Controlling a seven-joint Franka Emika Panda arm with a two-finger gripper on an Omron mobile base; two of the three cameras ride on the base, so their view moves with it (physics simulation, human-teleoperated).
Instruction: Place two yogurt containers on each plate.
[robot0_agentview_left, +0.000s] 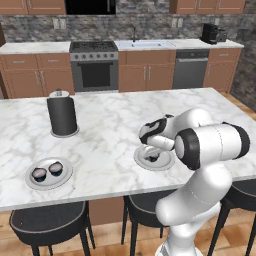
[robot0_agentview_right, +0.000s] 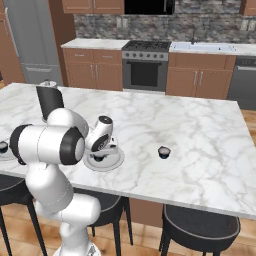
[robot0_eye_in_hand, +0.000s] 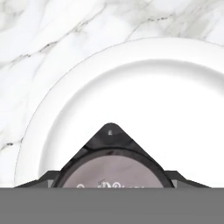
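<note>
A yogurt container (robot0_eye_in_hand: 111, 173), dark with a pale pinkish top, sits between my gripper's (robot0_eye_in_hand: 111, 181) finger tips, which press against its sides. It is low over the right plate (robot0_agentview_left: 167, 161), near that plate's middle; I cannot tell whether it touches the plate. From the base views my gripper (robot0_agentview_left: 151, 151) (robot0_agentview_right: 99, 153) points down onto this plate (robot0_agentview_right: 116, 161). The left plate (robot0_agentview_left: 30, 181) carries two yogurt containers (robot0_agentview_left: 39, 174) (robot0_agentview_left: 55, 168). A third yogurt container (robot0_agentview_right: 164, 152) stands alone on the marble counter, right of my plate.
A tall black cylinder with a white knob (robot0_agentview_left: 63, 115) stands at the back left of the island. Bar stools (robot0_agentview_left: 47, 222) line the near edge of the counter (robot0_agentview_left: 110, 145). My own arm (robot0_agentview_left: 210, 145) blocks part of the right side.
</note>
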